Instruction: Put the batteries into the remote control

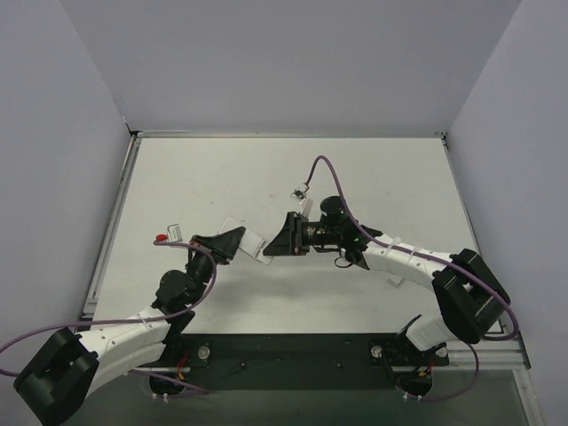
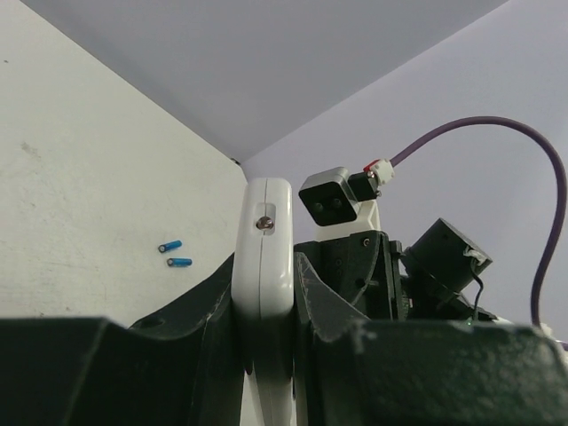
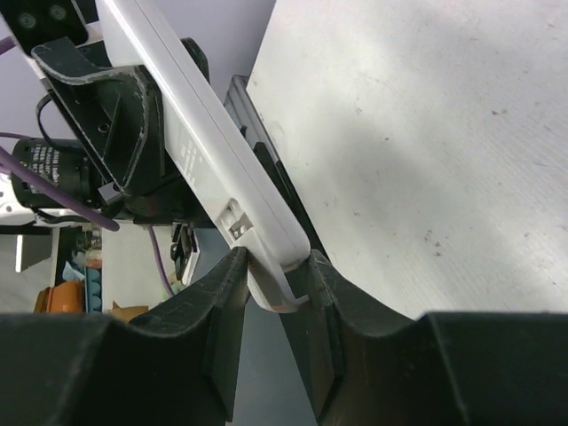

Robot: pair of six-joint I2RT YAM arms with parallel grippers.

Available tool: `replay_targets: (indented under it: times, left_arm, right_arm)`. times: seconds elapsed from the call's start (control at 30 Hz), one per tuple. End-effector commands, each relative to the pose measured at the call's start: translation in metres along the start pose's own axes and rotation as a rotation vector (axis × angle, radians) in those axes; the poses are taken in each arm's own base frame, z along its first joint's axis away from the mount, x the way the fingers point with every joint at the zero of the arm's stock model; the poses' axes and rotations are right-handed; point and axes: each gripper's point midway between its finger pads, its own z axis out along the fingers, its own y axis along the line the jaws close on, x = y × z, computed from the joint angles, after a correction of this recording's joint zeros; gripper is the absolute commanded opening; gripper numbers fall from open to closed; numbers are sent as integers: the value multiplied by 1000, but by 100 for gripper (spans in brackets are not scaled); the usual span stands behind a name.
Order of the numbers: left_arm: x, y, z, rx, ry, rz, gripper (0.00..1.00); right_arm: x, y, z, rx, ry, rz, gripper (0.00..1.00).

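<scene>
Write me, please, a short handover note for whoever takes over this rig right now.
Left gripper: shut on the remote control, lifted off the table.
Right gripper: jaws pressed on the remote control's other end.
Batteries: two in view, loose on the table, neither loaded.
Done: remote control picked up.
Left: open its compartment if needed, insert the batteries.

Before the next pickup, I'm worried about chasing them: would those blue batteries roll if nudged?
Probably: the batteries lie on their sides on the flat table, so a sideways nudge should roll them. Being so tiny, they are likely light and could slip from a pinch.
</scene>
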Motion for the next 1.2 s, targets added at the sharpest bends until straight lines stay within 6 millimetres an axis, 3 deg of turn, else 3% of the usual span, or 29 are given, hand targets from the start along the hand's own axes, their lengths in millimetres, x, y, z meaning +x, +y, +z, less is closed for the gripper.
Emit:
replay_targets:
  times: [0.0, 0.23, 0.53, 0.73, 0.9, 1.1, 1.17]
  left_arm:
    - [-12, 7, 9, -18, -69, 90, 0]
    - [-1, 32, 12, -71, -32, 243, 0]
    - [-8, 64, -3, -195, -39, 363, 0]
    - [-13, 64, -12, -209, -51, 347, 0]
    - [-17, 59, -14, -192, -64, 318, 0]
    - [-15, 62, -21, -195, -65, 271, 0]
    - [-14, 60, -20, -185, -62, 252, 0]
  right_arm:
    - [-6, -30, -4, 65, -28, 33, 4]
    - [-4, -46, -8, 76, -8, 40, 0]
    - [8, -119, -10, 248, 51, 65, 0]
    - [19, -152, 4, 282, 102, 122, 0]
    - [31, -180, -6, 386, 127, 179, 1]
    - [42, -210, -40, 568, 136, 261, 29]
    - [38, -212, -51, 615, 137, 234, 41]
